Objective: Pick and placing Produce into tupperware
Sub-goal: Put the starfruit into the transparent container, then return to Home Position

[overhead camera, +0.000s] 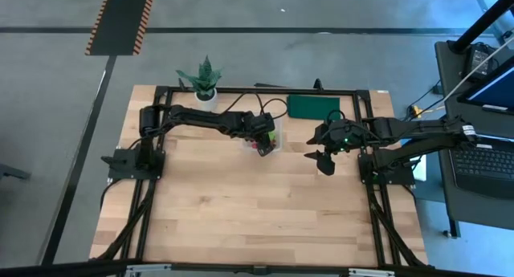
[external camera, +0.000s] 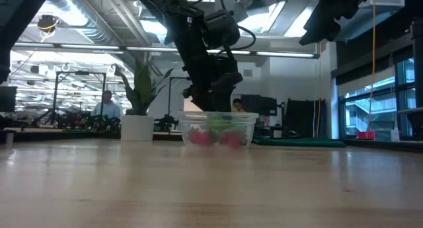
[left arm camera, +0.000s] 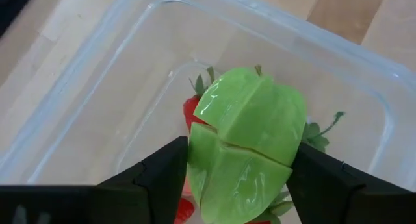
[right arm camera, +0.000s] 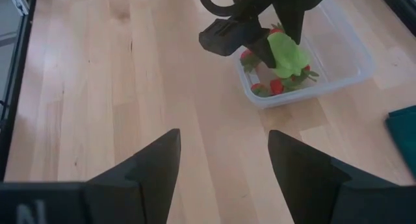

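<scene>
One glossy lime-green piece (left arm camera: 247, 143), creased.

The left tool (left arm camera: 237, 185) fills the mouth of the tupperware (overhead camera: 271, 144), its fingers clamped on the lime-green piece (left arm camera: 250, 139) above the strawberries (right arm camera: 276, 86), so entry from above is blocked. The plant pot (overhead camera: 206, 94) and green pad (overhead camera: 313, 107) crowd the far edge. The right tool (overhead camera: 324, 159) hangs spread beside the box; the near bench (overhead camera: 257, 221) lies bare.
</scene>
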Robot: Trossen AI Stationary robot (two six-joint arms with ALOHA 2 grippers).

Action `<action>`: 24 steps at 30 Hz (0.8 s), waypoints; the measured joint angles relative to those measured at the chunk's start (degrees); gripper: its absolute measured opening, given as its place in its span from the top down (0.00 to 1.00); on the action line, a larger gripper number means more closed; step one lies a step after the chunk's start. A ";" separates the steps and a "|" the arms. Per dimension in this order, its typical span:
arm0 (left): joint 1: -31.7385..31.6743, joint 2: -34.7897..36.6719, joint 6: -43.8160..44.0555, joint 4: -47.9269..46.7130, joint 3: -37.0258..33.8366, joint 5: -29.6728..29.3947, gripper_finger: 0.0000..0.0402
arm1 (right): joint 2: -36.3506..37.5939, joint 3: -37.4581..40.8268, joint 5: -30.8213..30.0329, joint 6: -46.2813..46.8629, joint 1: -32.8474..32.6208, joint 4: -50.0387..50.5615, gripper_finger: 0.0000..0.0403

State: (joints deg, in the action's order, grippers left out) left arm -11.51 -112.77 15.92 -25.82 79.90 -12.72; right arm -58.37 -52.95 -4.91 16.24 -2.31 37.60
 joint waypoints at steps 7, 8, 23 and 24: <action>0.00 0.00 -1.26 -0.15 0.00 1.19 0.29 | 0.00 0.00 0.00 0.05 0.00 0.00 0.42; 0.00 0.00 -1.09 -0.22 0.00 1.34 0.27 | 0.00 0.00 -0.02 0.05 0.00 0.00 0.42; 3.15 31.00 -12.92 0.18 0.00 -1.75 0.24 | 10.90 0.00 -11.09 -12.04 0.04 -10.92 0.42; 3.75 33.80 -14.04 0.54 -0.06 -1.69 0.24 | 12.51 0.00 -11.07 -13.86 0.04 -12.08 0.42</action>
State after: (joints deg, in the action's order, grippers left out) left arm -7.76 -78.97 1.88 -25.28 79.83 -14.41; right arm -45.86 -52.95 -15.98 2.38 -2.26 25.52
